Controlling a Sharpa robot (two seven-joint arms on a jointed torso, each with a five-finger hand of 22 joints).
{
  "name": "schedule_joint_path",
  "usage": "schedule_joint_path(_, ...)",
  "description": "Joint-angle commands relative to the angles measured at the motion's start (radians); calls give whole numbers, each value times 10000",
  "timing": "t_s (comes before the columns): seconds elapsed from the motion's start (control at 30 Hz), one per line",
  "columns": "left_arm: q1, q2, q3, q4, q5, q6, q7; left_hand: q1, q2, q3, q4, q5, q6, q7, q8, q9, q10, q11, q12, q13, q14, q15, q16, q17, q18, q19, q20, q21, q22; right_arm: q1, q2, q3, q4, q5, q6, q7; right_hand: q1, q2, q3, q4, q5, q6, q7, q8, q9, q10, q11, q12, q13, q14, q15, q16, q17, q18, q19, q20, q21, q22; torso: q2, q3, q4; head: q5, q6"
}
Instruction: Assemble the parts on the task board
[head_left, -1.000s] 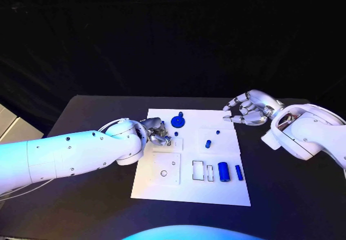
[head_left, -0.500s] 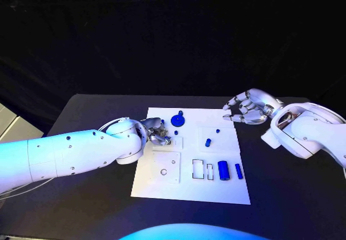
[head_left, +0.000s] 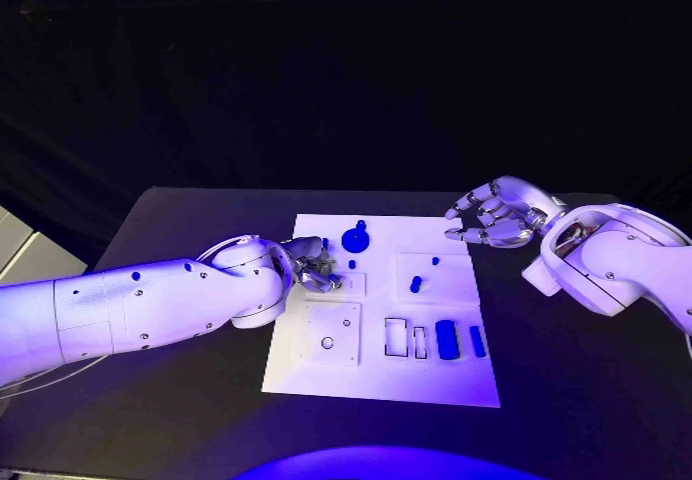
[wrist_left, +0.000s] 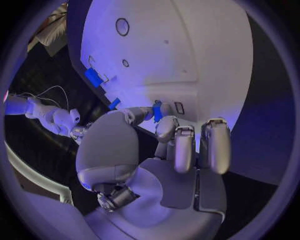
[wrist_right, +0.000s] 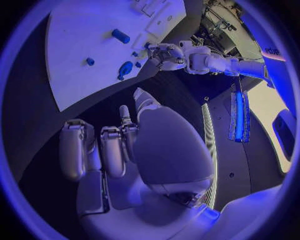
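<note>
White board (head_left: 378, 385) lies mid-table (head_left: 173, 400) in our head view, and our left hand (head_left: 315, 266) sits at its left edge with fingers curled low over a small raised block; from here we cannot tell whether anything is between them. Our right hand (head_left: 495, 218) hangs off the board's far right corner, fingers loosely curled and apart, holding nothing. On the board we see a round blue disc (head_left: 355, 241) near the far edge, a short peg (head_left: 415, 285) mid-board, and a fat cylinder (head_left: 447, 340) beside a slim bar (head_left: 477, 342) towards the near right. From our left wrist, thumb and fingertip (wrist_left: 164, 125) close on a small blue part (wrist_left: 157, 111) right at the board's edge (wrist_left: 206, 75), the other fingers folded in. From our right wrist, the hand (wrist_right: 125, 145) is half curled around nothing, over dark table, with the board (wrist_right: 81, 60) and the left hand (wrist_right: 164, 54) beyond it.
</note>
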Motion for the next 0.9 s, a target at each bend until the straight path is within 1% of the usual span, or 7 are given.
schedule_joint_path(0.03, -28, -15, -22, 7, 9, 383, -60, -30, 109, 2159, -2076, 16, 34, -48, 69, 17, 50, 6, -29, -17, 1039, -85, 36, 2633, -138, 58, -2, 62, 621, -7, 6, 0, 0, -93, 151, 37, -47, -41, 55, -6, 49, -57, 19, 58, 16, -12, -4, -7, 1359, 757, -47, -32, 1516, 164, 106, -50, -3, 1348, 0, 3, -2, 21, -6)
schedule_joint_path(0.23, -34, -13, -29, 21, 98, 440, -72, -33, 111, 2165, -2079, 10, 33, -49, 67, 18, 53, 5, -27, -12, 1039, -85, 36, 2633, -135, 51, -2, 57, 611, -10, 13, 0, 0, -93, 149, 35, -47, -41, 55, -6, 49, -57, 19, 58, 16, -12, -4, -7, 1359, 757, -47, -32, 1516, 164, 106, -50, -3, 1348, -4, 7, -1, 37, 14)
schedule_joint_path(0.37, -38, -11, -33, 26, 135, 434, -61, -33, 111, 2165, -2079, 10, 33, -49, 67, 18, 53, 5, -27, -12, 1039, -85, 36, 2633, -135, 51, -2, 57, 611, -11, 15, 0, -2, -93, 151, 33, -48, -40, 58, -6, 49, -57, 19, 61, 17, -12, -4, -6, 1359, 757, -48, -33, 1515, 164, 106, -51, -4, 1348, 6, 2, -3, 36, 32)
schedule_joint_path(0.53, -41, -14, -37, 24, 169, 306, -24, -35, 114, 2173, -2084, 5, 33, -50, 66, 19, 63, 4, -16, 7, 1039, -85, 36, 2633, -142, 68, -2, 69, 638, -13, 18, 0, -2, -93, 152, 32, -57, -37, 74, -8, 51, -57, 17, 74, 18, -8, -6, -4, 1358, 756, -49, -37, 1511, 165, 105, -52, -12, 1344, -3, 11, -7, 42, 35)
schedule_joint_path(0.67, -43, -25, -37, 26, 278, 270, -5, -36, 117, 2178, -2087, 4, 34, -51, 66, 20, 70, 3, -8, 19, 1039, -85, 36, 2633, -145, 77, -3, 75, 651, -15, 18, 0, -2, -93, 155, 32, -57, -37, 74, -8, 51, -57, 17, 74, 18, -8, -6, -4, 1358, 756, -49, -37, 1511, 165, 105, -52, -12, 1344, 10, 2, -11, 38, 45)
schedule_joint_path(0.9, -43, -48, -32, 41, 584, 495, -9, -34, 135, 2199, -2094, 6, 38, -54, 67, 24, 72, 0, -8, 18, 1039, -87, 36, 2633, -147, 83, -3, 79, 661, -18, 13, 0, -2, -93, 172, 24, -57, -37, 74, -8, 51, -57, 17, 74, 18, -8, -6, -4, 1358, 756, -49, -37, 1511, 165, 105, -52, -12, 1344, 18, 5, -13, 15, 48)
